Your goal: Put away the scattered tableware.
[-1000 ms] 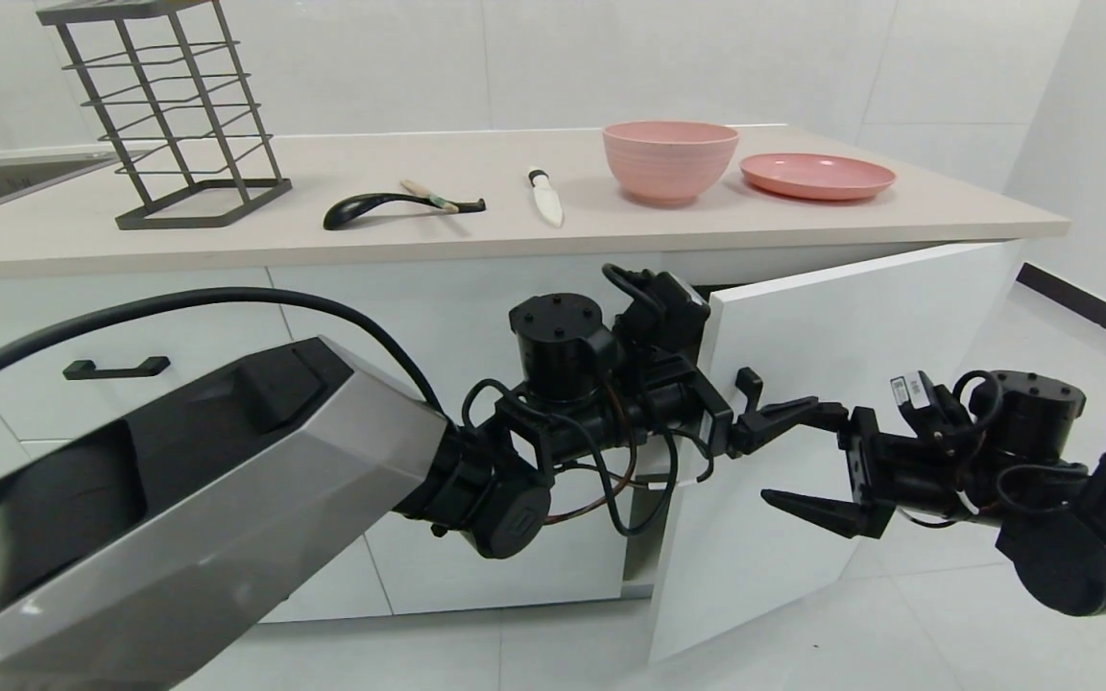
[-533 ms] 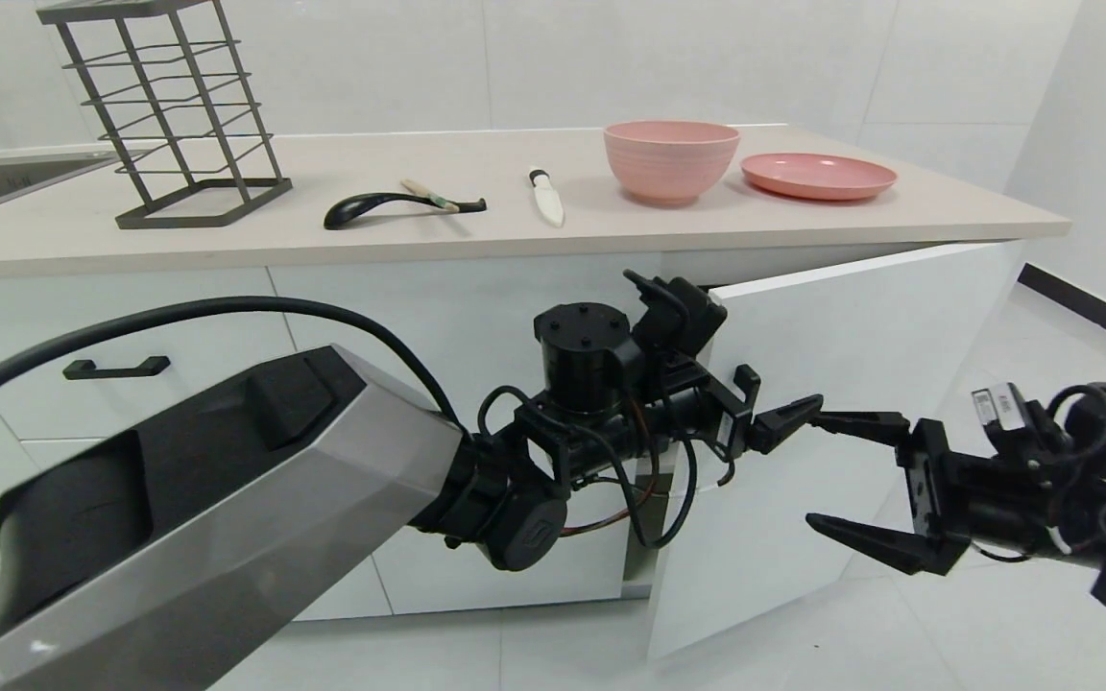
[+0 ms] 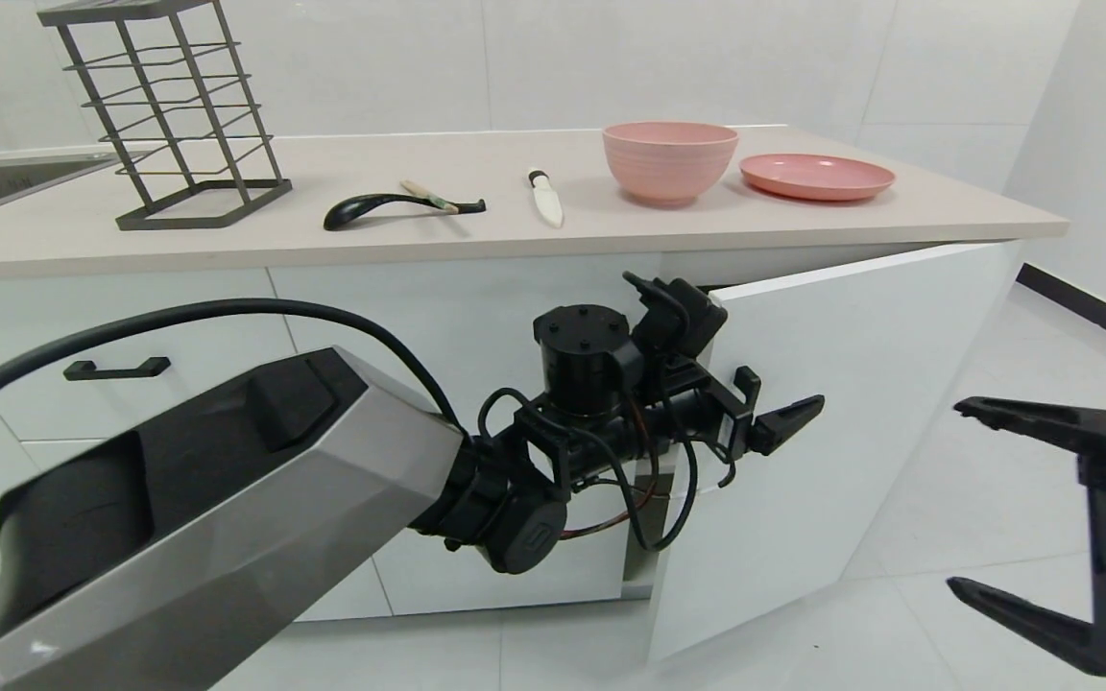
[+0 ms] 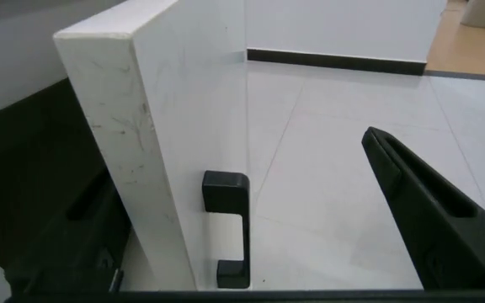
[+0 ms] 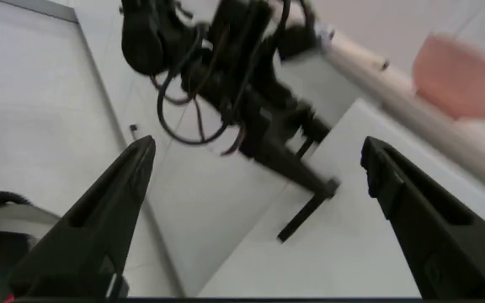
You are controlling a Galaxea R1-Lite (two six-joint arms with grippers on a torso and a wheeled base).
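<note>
The scattered tableware all lies on the countertop (image 3: 227, 240): pink bowl (image 3: 670, 158) just beside the pink plate (image 3: 817, 177), a knife (image 3: 545, 198) and a black spoon (image 3: 375, 204) further left. We judge we are at the opening step, with nothing stowed yet. Below them the cabinet door (image 3: 851, 403) stands ajar. The left gripper (image 3: 766, 427) straddles its free edge by the handle (image 4: 226, 227), fingers spread, not clamping. Next we would swing the door wider, then reach up for a dish. The right gripper (image 3: 956, 495) is spread wide. A second ago it was close by the handle; it has since drawn back, well apart from the door.
</note>
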